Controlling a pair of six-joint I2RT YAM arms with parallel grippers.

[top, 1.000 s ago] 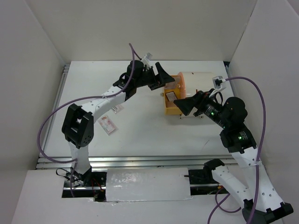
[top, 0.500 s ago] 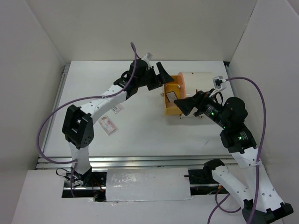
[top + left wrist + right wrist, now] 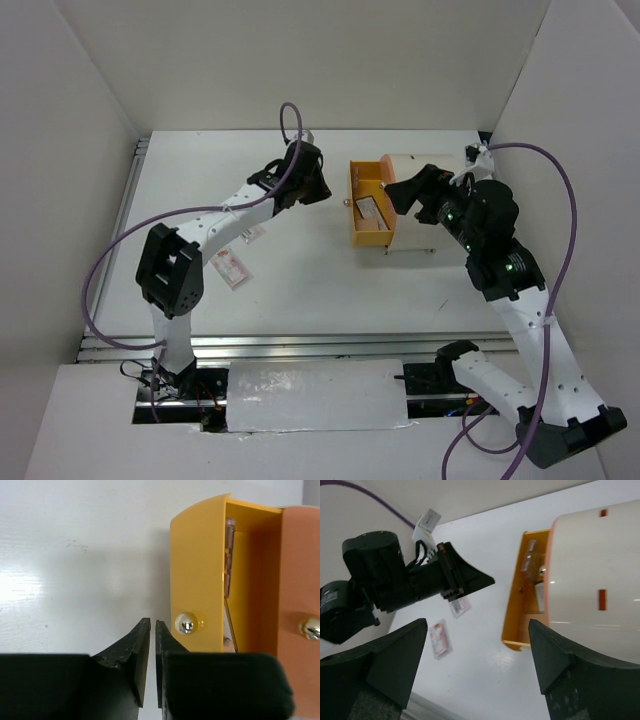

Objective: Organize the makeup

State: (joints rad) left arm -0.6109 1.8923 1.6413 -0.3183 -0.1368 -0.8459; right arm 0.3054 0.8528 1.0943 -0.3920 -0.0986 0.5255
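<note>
Left fingers (image 3: 131,649) are sitting pressed together just beside the knob (image 3: 186,624) of the drawer (image 3: 197,570); right fingers (image 3: 395,660) are hanging spread wide by the container (image 3: 590,580).

The left arm (image 3: 215,221) and the right arm (image 3: 535,330) are built of white shell links joined by bulky black joint housings (image 3: 170,275), each trailed by a loose purple cable (image 3: 84,295). The jaws are matte black wedges. Small green lights (image 3: 511,264) glow on the right arm, and a white tag (image 3: 430,519) hangs at the left wrist.

On the white table (image 3: 300,290) lie a pink-white packet (image 3: 231,268), perhaps a second packet (image 3: 253,234), and a cream container (image 3: 412,240).
</note>
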